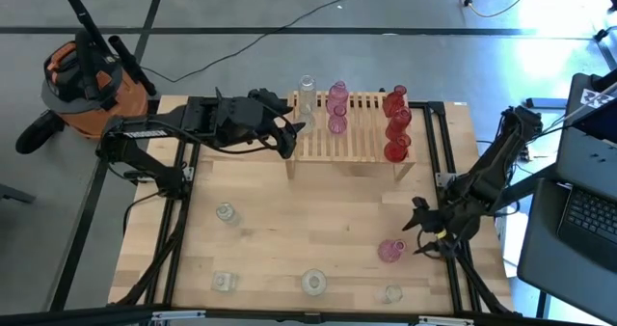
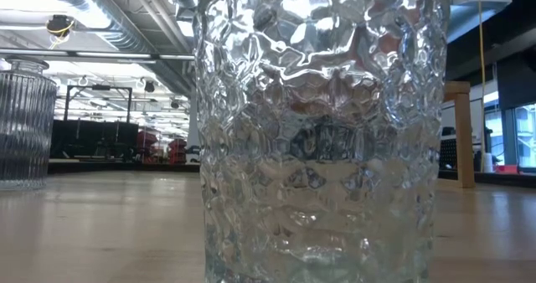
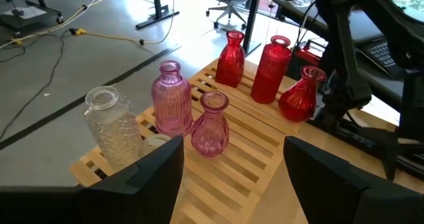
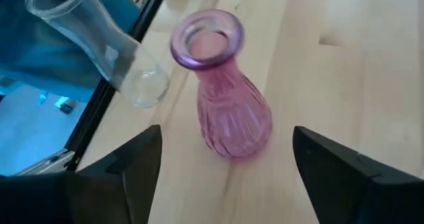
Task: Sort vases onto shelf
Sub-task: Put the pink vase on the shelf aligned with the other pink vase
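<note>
right gripper (image 4: pixel 222 177): fingers spread wide, holding nothing, low over the table's right side; pink vase sits ahead of them, clear of both
pink vase (image 4: pixel 225 91): upright on the bare tabletop (image 1: pixel 289 230), near the right edge, well apart from the shelf; a clear vase (image 4: pixel 99 42) stands just beside it
left gripper (image 3: pixel 232 177): fingers apart, empty, hovering at the shelf's left end
shelf (image 1: pixel 357 143): back of table; already carries two clear, two pink and three red vases in colour groups
loose clear vases: several more along the front and left of the table; one fills the low view (image 2: pixel 318 132)
handling: likely light, rigid, ribbed glass; smooth and slippery, breakable, tips easily on its small base
grip spot: best at the narrow neck under the flared lip, or low across the belly; squeeze gently
risk: nudging the neighbouring clear vase while closing
step: probably picking the pink vase for the pink group
</note>
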`<state>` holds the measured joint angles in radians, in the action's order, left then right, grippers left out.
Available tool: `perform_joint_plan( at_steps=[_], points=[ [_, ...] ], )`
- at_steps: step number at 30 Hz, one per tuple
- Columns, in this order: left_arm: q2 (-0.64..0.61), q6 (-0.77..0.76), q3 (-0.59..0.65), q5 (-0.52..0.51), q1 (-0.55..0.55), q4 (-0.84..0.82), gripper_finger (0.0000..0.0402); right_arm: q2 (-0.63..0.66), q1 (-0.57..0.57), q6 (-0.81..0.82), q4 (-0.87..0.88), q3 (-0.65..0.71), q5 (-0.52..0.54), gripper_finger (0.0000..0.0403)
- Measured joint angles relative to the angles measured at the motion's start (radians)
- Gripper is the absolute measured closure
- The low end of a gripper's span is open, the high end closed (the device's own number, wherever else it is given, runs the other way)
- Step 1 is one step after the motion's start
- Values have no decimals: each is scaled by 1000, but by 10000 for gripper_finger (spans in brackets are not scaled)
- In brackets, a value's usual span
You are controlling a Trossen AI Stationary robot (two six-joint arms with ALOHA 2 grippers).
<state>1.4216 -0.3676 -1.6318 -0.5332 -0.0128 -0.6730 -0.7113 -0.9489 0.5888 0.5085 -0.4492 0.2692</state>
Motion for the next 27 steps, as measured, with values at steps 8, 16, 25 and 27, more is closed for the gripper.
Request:
perform_joint_plan(
  at_steps=[8,16,25,27],
  points=[
    [0,-23,0,-2,0,0,151,-172,0,-24,-129,0,96,114],
    [0,-23,0,-2,0,0,151,-294,0,-20,-310,0,177,113],
    [0,-15,0,-1,0,0,151,-372,0,-11,-406,0,307,171],
    [0,-15,0,-1,0,0,151,-376,0,-10,-404,0,334,206]
  ],
)
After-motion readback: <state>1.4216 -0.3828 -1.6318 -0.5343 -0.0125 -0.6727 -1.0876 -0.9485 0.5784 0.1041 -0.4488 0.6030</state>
